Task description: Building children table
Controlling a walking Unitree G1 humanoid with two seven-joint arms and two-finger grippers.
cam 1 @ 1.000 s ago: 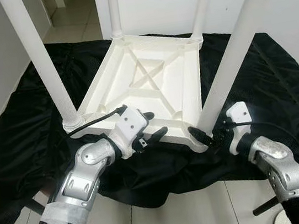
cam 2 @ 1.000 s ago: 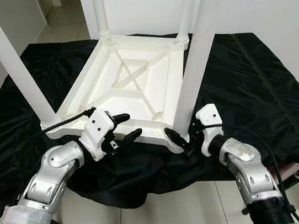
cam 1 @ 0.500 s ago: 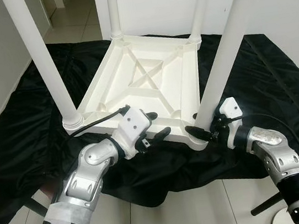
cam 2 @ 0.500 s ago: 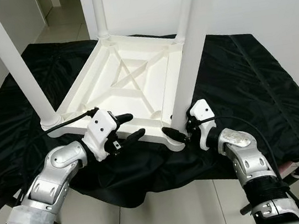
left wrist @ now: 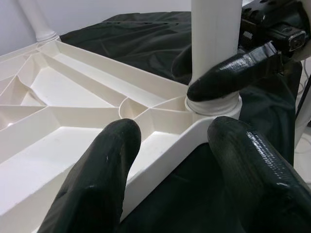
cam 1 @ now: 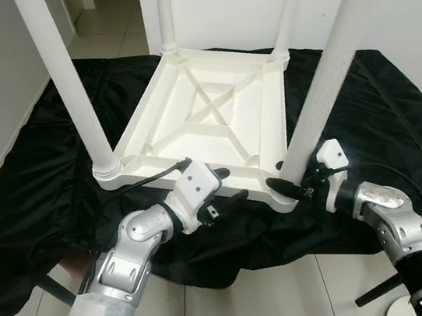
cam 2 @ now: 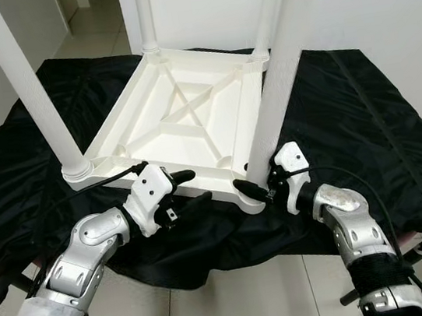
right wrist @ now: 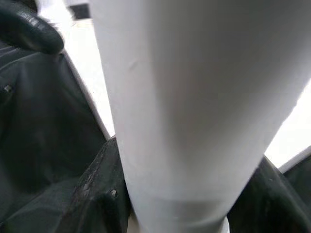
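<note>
A white plastic children's table [cam 1: 213,118] lies upside down on a black cloth, its four legs pointing up. My left gripper [cam 1: 227,185] is at the near rim and is open. One finger [left wrist: 97,179] is over the ribbed underside and the other [left wrist: 252,174] is outside the rim. My right gripper [cam 1: 289,182] is shut on the near-right leg [cam 1: 327,87] just above its collar at the table's corner. In the right wrist view the leg [right wrist: 194,97] passes between the black fingers [right wrist: 99,189].
The other legs rise at near left [cam 1: 72,91], far left [cam 1: 165,15] and far right [cam 1: 288,6]. The black cloth [cam 1: 394,116] drapes over a low surface, with tiled floor [cam 1: 255,301] in front. White walls stand behind and a black stand [cam 1: 371,290] is at bottom right.
The whole picture has shifted a little, so the camera has moved. My left gripper has crept slightly right along the near rim. My right gripper stays on the leg's base.
</note>
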